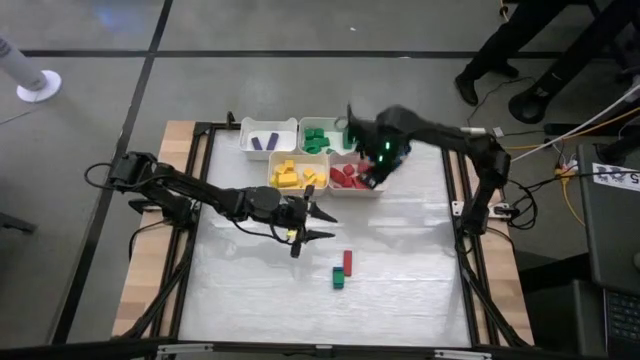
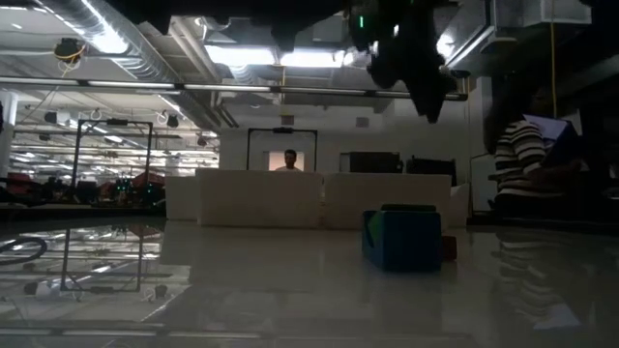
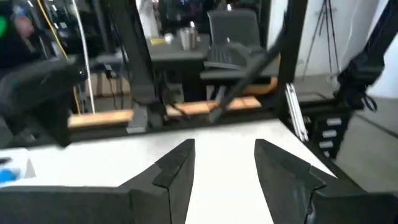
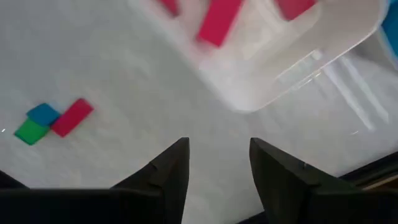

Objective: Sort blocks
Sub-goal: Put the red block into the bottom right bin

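Bins first: five small white plastic bins sit in a tight cluster at the far middle of the white table [image 1: 400,290]. One purple-block bin [image 1: 268,138] holds a couple of purple pieces, the green-block bin [image 1: 322,136] beside it holds green ones, the yellow-block bin [image 1: 296,173] sits in front with yellow pieces, and the red-block bin [image 1: 352,180] next to that holds red ones.

Out on the open table, well apart from the bins, a small group of loose blocks lies together: a long red rectangular block [image 1: 347,262], a green cube [image 1: 339,279] touching its end, and a blue cube [image 4: 42,113] that shows from the right wrist camera, tucked against the other two. From table height they read as one dark blue-green lump, so I can't be sure how they stack.

Hanging over the red-block bin's near edge is the right gripper [image 1: 378,168], its two dark fingers [image 4: 166,168] apart with nothing between them, only bare table and the bin's corner [image 4: 292,68] showing past them.

Off to the left of centre, the left gripper [image 1: 318,225] hovers above bare table, pointing toward the loose blocks but short of them, fingers [image 3: 177,168] spread and empty.

A person in a striped top [image 2: 522,159] sits beyond the table's edge.
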Controlling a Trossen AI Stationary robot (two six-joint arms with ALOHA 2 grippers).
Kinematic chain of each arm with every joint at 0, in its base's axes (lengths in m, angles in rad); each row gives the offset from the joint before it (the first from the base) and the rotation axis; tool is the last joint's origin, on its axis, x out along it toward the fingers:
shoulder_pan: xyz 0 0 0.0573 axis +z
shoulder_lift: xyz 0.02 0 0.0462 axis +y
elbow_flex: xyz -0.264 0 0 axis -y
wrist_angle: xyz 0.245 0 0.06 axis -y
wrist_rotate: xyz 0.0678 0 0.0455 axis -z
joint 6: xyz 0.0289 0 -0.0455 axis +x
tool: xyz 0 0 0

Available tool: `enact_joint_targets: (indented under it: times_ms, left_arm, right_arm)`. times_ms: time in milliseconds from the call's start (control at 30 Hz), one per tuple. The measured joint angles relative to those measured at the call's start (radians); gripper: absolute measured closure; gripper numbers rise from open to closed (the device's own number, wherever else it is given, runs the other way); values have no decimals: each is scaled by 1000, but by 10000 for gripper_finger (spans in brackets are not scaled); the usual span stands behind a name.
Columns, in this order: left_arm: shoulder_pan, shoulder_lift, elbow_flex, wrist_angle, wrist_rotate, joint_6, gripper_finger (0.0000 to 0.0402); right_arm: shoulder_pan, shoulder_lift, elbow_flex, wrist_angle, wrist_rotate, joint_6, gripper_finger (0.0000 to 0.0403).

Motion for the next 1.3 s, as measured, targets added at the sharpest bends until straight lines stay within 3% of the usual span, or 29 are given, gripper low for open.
enact_joint_targets:
  times_ms: [233,433,633,867,1133,1300]
  left_arm:
    - [-22,0,0,-137,4,-75,247]
    - [-29,0,0,-205,39,-114,247]
    - [-29,-5,-1,-230,112,-132,247]
    - [-29,-49,-1,-296,124,-120,247]
    - [-29,-123,-1,-443,123,-97,247]
    - [-29,-148,0,-468,123,-97,247]
  right_arm:
    - [330,-13,-8,28,135,312,237]
    - [571,0,-46,276,142,439,237]
    - [737,42,-57,525,143,556,237]
    - [844,119,-57,755,169,643,237]
    - [833,219,-57,537,303,1330,237]
    - [802,291,-57,499,308,1411,237]
